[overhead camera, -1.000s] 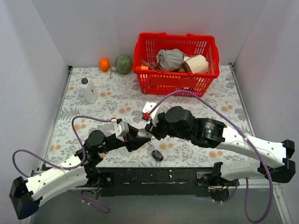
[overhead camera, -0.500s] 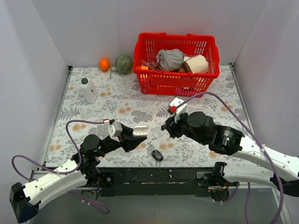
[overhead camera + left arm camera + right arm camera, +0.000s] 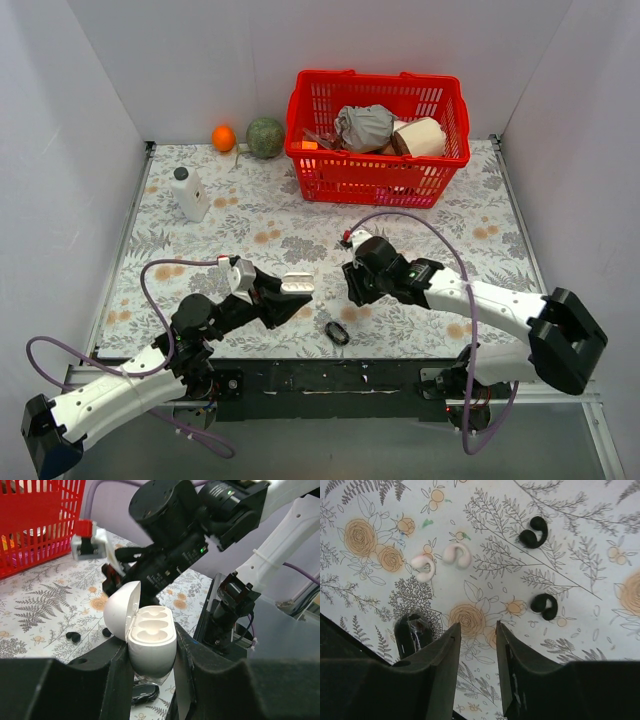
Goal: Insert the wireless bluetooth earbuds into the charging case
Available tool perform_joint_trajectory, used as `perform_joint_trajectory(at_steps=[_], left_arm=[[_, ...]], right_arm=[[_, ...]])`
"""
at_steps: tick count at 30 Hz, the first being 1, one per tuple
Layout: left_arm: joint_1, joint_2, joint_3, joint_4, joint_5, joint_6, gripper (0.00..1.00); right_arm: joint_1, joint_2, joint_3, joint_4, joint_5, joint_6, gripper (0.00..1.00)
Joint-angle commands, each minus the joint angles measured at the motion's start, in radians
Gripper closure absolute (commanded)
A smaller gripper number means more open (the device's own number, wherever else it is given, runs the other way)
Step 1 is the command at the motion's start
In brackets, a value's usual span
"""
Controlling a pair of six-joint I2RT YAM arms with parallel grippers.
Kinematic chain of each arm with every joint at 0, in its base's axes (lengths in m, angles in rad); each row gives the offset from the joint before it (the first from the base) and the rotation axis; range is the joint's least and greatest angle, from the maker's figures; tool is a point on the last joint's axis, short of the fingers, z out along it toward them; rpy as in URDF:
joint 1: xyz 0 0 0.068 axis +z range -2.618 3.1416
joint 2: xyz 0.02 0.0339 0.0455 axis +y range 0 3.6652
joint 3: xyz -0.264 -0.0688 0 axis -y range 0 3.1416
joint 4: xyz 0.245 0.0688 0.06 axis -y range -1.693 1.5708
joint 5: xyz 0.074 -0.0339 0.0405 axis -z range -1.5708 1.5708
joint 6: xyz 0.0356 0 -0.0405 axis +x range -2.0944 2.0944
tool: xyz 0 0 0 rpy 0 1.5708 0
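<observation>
Between the two claws, the top view shows the earbuds; the right wrist view shows both lying on the table, just beyond the slightly spread, empty right claw. The left claw pinches the open-lidded charging case above the table.

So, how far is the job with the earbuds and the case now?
Done: the left hand holds the glossy white pebble-shaped charging case, lid open, both sockets empty. In hand: the right hand, open and holding nothing, hangs near the two small white rounded earbuds. Left: both lie on the flowered table; each must be picked and inserted.
</observation>
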Motion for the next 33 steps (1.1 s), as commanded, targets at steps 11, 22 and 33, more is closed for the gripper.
perform_joint_trajectory(at_steps=[11,22,33], left_arm=[[-0.001,-0.147,0.026,-0.108,-0.092,-0.03,1.0],[-0.001,-0.196,0.039,-0.169,-0.113,-0.018,1.0],[-0.001,-0.184,0.042,-0.169,-0.109,-0.016,1.0]], right_arm=[[0.039,0.265,0.122,0.204,-0.18,-0.009,0.52],[0.053,0.372,0.158,0.211,-0.137,0.025,0.55],[0.067,0.42,0.171,0.22,-0.152,0.02,0.56]])
